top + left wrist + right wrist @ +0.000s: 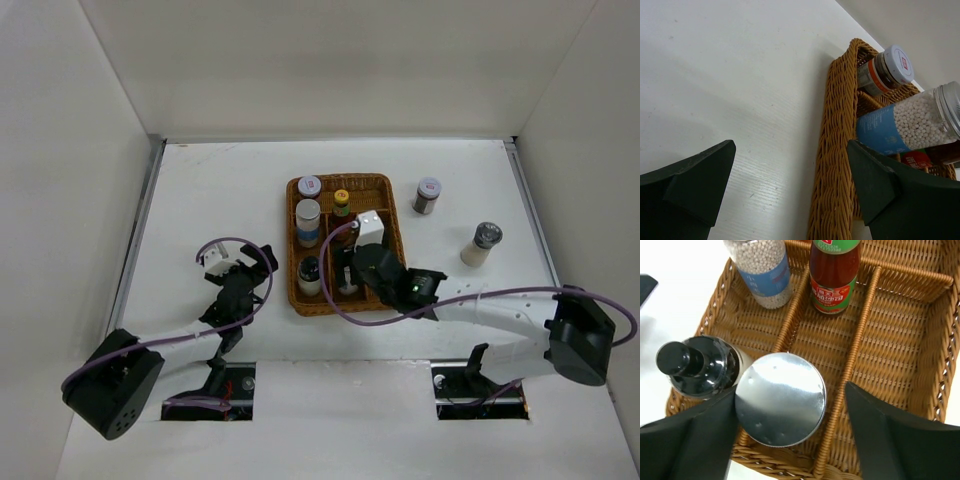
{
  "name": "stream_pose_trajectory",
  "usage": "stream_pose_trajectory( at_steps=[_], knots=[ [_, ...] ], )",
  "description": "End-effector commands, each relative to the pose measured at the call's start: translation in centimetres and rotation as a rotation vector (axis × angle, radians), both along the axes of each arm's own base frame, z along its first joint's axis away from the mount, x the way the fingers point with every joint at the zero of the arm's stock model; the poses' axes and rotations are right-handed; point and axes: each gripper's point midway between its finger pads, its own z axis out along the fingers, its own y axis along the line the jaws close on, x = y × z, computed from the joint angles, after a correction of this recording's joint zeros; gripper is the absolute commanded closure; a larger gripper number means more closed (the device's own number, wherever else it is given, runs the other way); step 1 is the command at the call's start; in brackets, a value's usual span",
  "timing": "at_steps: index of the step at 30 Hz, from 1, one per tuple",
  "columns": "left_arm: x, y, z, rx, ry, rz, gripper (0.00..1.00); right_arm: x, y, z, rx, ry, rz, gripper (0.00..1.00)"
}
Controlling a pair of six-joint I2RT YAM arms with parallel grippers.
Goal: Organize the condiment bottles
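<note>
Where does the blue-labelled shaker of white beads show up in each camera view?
Top external: blue-labelled shaker stands in the wicker tray, left column, second from the far end.
Left wrist: the shaker is at the right edge, appearing sideways, beyond the tray wall.
Right wrist: the shaker is top left, in the left compartment.
Shared landmark: the wicker tray's left wall.

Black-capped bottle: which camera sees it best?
The right wrist view: the black-capped bottle is close and sharp in the tray's corner. The top view shows the bottle tiny; the left wrist view misses it.
</note>
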Motion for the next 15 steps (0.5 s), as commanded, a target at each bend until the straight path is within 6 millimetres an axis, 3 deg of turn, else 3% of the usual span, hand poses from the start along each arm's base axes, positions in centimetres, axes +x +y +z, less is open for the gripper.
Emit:
stream_pose_trajectory(
  at_steps=[1, 4, 7, 9, 13, 15],
  knots=[
    [1.0, -0.6, 2.3, -0.060, -0.067, 0.001, 0.04, 0.8, 1.4, 4.3, 0.126, -0.072, -0.009, 0.08],
    [1.0, -0.7, 2.8, -0.068, -0.079, -0.001, 0.04, 2.0, -0.6, 8.0, 0.177, -0.144, -0.039, 0.00],
    [1.1, -0.7, 2.5, -0.063, -0.072, 0.000, 0.04, 4.2, -3.9, 11.6, 0.270, -0.205, -0.111, 0.00],
    [1.0, -0.6, 2.8, -0.070, -0.082, -0.001, 0.04, 6.4, -6.6, 12.7, 0.316, -0.243, -0.171, 0.00],
    [1.0, -0.8, 2.6, -0.065, -0.074, -0.004, 0.04, 12.7, -13.9, 10.3, 0.264, -0.227, -0.424, 0.00],
    [1.0, -0.8, 2.7, -0.068, -0.079, -0.005, 0.04, 15.3, -16.6, 8.9, 0.217, -0.205, -0.510, 0.00]
  ],
)
